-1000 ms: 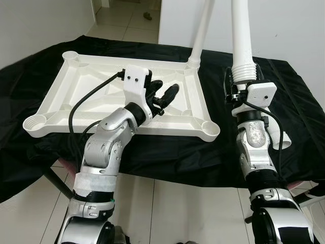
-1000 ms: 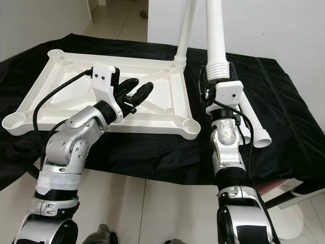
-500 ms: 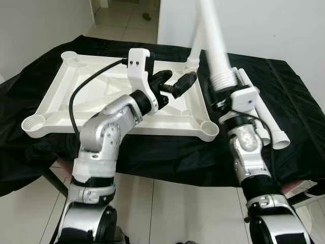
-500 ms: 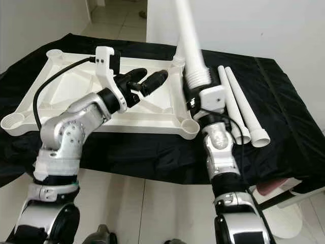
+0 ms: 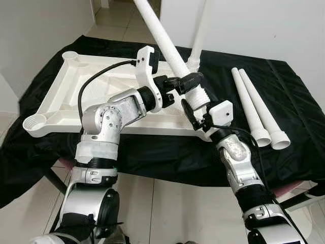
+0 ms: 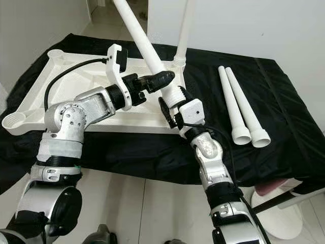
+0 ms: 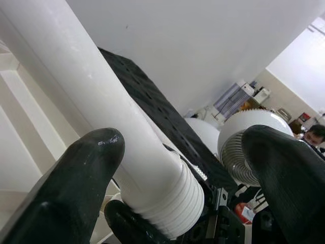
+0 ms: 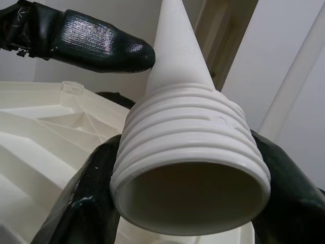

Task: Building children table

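table leg [image 5: 162, 38]: smooth glossy white plastic, ribbed end | tabletop [image 5: 76, 84]: white plastic | cloth [image 5: 284, 86]: matt black fabric

The right gripper [image 5: 195, 108] clamps the threaded end of a table leg [image 5: 167, 43], which slants up and away to its left. The left gripper [image 5: 187, 81] straddles that leg just above. The tabletop [image 5: 61, 96] lies beneath and left; two spare legs [image 5: 256, 109] lie right, an upright leg [image 5: 200, 35] behind.

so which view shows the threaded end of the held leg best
The right wrist view: the threaded end faces the camera, ridges and hollow opening plain, clamped by the right gripper. The left wrist view shows the ridges from the side. The eye views show them small, beside the left gripper.
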Robot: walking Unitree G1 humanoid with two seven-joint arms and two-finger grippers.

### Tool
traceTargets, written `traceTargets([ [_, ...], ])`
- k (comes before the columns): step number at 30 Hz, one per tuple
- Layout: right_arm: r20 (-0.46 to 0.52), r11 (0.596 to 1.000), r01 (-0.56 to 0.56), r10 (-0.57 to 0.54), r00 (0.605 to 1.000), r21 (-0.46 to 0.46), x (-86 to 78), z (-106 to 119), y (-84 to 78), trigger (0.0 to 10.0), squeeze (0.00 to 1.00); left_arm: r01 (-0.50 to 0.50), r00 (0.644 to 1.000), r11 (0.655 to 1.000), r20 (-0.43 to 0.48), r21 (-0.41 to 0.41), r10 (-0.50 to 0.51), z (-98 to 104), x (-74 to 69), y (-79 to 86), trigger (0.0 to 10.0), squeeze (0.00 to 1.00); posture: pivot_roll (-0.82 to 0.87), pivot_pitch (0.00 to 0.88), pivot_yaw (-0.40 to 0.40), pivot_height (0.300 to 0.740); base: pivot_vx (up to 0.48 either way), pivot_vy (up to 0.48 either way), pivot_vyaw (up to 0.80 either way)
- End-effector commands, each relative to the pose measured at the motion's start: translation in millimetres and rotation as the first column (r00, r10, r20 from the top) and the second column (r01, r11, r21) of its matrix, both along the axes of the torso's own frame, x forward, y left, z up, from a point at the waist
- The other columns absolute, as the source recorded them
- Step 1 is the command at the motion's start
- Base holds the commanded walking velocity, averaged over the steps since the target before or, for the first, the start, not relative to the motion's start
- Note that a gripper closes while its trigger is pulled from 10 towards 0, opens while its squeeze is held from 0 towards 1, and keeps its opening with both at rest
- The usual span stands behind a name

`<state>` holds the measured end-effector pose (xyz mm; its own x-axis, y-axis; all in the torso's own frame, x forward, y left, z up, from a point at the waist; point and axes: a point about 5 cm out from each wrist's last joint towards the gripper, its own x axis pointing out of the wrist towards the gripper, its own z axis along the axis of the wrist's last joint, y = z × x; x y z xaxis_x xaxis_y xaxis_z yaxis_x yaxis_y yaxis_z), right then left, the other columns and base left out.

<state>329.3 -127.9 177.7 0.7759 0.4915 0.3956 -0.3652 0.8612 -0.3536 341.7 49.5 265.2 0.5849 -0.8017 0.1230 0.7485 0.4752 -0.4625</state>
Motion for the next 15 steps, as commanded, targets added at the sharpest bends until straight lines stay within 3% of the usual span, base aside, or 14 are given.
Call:
traceTargets([
  [1,0.042,1.000,-0.028,0.028,0.999,0.012,-1.9,9,5.3,10.0,0.00,-0.006,0.999,0.999,-0.031,0.041,0.008,-4,3.6,-2.2,10.0,0.00,0.11,0.011,-0.039,0.740,0.000,0.000,0.00],
  [15,0.033,1.000,0.008,-0.008,0.999,0.012,-2.1,8,2.5,10.0,0.00,-0.055,0.996,0.995,-0.066,0.087,0.061,-1,12.2,17.2,10.0,0.00,0.10,0.009,-0.030,0.740,0.000,0.000,0.00],
])
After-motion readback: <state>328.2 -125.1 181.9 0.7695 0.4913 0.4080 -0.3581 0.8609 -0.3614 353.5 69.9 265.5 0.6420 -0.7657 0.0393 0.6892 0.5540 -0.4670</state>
